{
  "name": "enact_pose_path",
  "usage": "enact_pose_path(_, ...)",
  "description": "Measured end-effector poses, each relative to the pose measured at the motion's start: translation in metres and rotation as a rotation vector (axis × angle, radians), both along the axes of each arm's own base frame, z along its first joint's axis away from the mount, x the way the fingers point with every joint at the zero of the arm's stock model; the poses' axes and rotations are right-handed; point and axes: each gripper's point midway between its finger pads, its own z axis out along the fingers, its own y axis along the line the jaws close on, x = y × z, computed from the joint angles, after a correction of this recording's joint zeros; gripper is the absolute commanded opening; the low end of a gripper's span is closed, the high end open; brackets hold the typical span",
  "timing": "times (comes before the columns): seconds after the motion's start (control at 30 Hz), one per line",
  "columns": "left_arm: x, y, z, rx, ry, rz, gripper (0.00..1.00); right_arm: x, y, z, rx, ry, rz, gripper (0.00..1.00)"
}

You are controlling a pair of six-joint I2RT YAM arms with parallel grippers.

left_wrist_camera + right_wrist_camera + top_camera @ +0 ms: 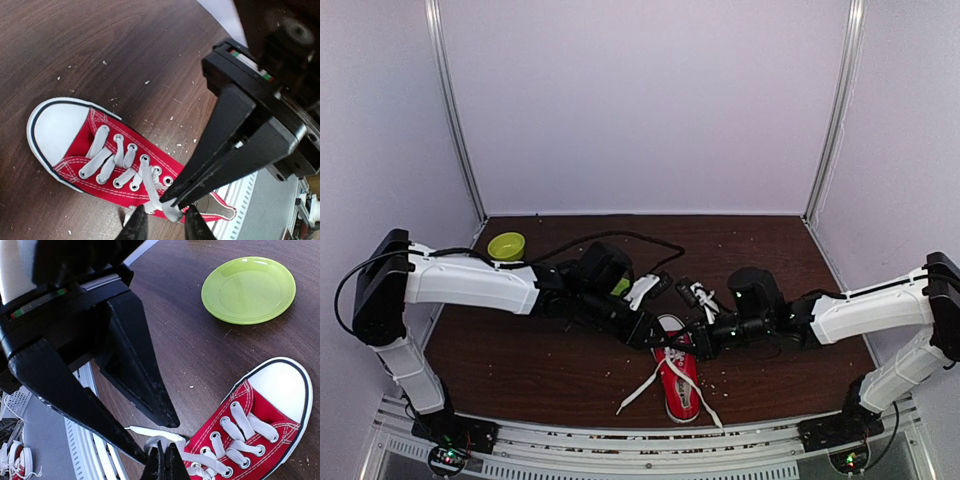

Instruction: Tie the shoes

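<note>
One white lace (150,187) pinched in right gripper (163,450) jaws by top eyelets (168,180) of red sneaker (76,144), knot unformed; left gripper (165,222) jaws spread astride it, should close next.

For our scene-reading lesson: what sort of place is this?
Probably a robot test booth: plain white walls enclose a brown table, with the left arm and right arm bolted to a metal rail.

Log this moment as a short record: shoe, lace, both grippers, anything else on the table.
shoe: red sneaker, upright on the table, untied
lace: white, loose ends lying either side of the shoe
left gripper: jaws open, lace between them
right gripper: jaws shut on the lace near the top eyelets
other: green plate, apart from the shoe
</note>
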Motion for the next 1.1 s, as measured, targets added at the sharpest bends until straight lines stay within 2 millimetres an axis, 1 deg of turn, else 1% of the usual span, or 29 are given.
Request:
enact_pose_path(0.1,-0.002,-0.002,0.001,-0.014,0.011,-0.016,0.0,0.0,0.0,0.0,-0.001,-0.001,0.001,0.0)
enact_pose_path(0.13,-0.003,-0.003,0.001,-0.02,0.014,-0.025,0.0,0.0,0.0,-0.001,-0.003,-0.001,0.001,0.02)
enact_pose_path(0.17,-0.004,-0.003,0.0,-0.016,0.02,-0.026,0.0,0.0,-0.002,-0.003,-0.01,0.002,-0.004,0.1)
enact_pose_path(0.23,-0.003,-0.004,-0.001,-0.025,0.02,-0.029,0.0,0.0,-0.004,-0.007,-0.024,0.011,-0.01,0.34)
enact_pose_path(0.27,-0.002,-0.004,-0.001,-0.027,0.022,-0.029,0.0,0.001,-0.005,-0.008,-0.034,0.006,-0.02,0.45)
enact_pose_path(0.3,-0.002,-0.004,-0.001,-0.029,0.021,-0.03,0.0,0.002,-0.007,-0.01,-0.042,0.011,-0.031,0.52)
enact_pose_path(0.33,-0.001,-0.004,-0.001,-0.032,0.016,-0.026,0.0,0.002,-0.011,-0.012,-0.056,0.006,-0.037,0.57)
enact_pose_path(0.4,0.0,-0.004,-0.003,-0.034,0.01,-0.022,0.0,-0.001,-0.015,-0.009,-0.057,0.0,-0.041,0.61)
enact_pose_path(0.47,-0.001,-0.002,-0.007,-0.029,0.012,-0.02,0.0,-0.006,-0.02,0.0,-0.053,-0.027,-0.045,0.61)
enact_pose_path(0.53,-0.002,0.001,-0.011,-0.023,0.013,-0.018,0.0,-0.011,-0.025,0.007,-0.045,-0.051,-0.055,0.59)
enact_pose_path(0.6,-0.002,0.003,-0.014,-0.018,0.014,-0.016,0.0,-0.02,-0.03,0.005,-0.049,-0.056,-0.059,0.57)
enact_pose_path(0.7,-0.003,0.003,-0.014,-0.019,0.012,-0.016,0.0,-0.036,-0.04,-0.016,-0.096,-0.03,-0.067,0.54)
enact_pose_path(0.8,-0.002,0.003,-0.011,-0.028,0.006,-0.016,0.0,-0.047,-0.05,-0.04,-0.148,0.007,-0.082,0.53)
enact_pose_path(0.87,-0.002,0.003,-0.009,-0.034,0.003,-0.016,0.0,-0.052,-0.055,-0.051,-0.169,0.029,-0.092,0.5)
enact_pose_path(0.93,-0.002,0.002,-0.009,-0.038,0.0,-0.016,0.0,-0.054,-0.055,-0.057,-0.178,0.047,-0.101,0.46)
enact_pose_path(1.0,-0.002,0.003,-0.01,-0.037,0.0,-0.016,0.0,-0.055,-0.053,-0.059,-0.175,0.055,-0.102,0.41)
enact_pose_path(1.03,-0.002,0.003,-0.01,-0.036,0.001,-0.015,0.0,-0.055,-0.052,-0.06,-0.173,0.059,-0.103,0.36)
enact_pose_path(1.07,-0.002,0.003,-0.01,-0.035,0.001,-0.015,0.0,-0.055,-0.05,-0.061,-0.168,0.067,-0.107,0.29)
enact_pose_path(1.1,-0.002,0.003,-0.01,-0.035,0.001,-0.015,0.0,-0.056,-0.049,-0.061,-0.166,0.068,-0.105,0.26)
